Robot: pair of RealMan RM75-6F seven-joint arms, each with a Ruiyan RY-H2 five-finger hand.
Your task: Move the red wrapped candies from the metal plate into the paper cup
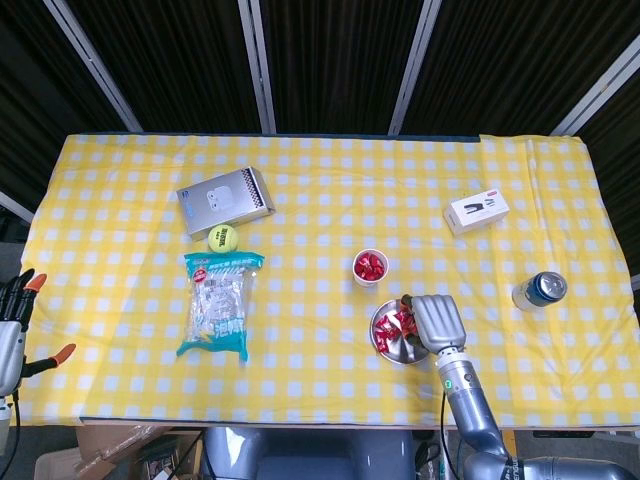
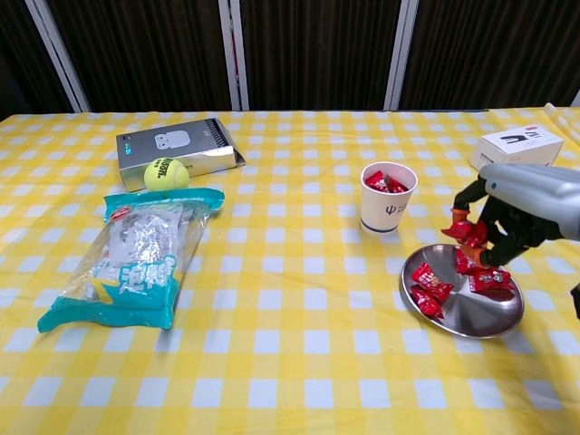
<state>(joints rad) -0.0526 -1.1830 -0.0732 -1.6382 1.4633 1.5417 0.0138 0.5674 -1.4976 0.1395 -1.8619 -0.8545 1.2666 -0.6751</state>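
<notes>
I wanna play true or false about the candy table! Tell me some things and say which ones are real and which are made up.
1. The right hand holds a red candy above the metal plate. True.
2. The paper cup has no candies in it. False: red candies already show inside it.
3. The tennis ball sits next to the grey box. True.
4. The metal plate has no candies left on it. False: several red candies still lie on it.
5. The left hand is reaching for the snack bag. False: it stays off at the table's edge, far from the bag.
</notes>
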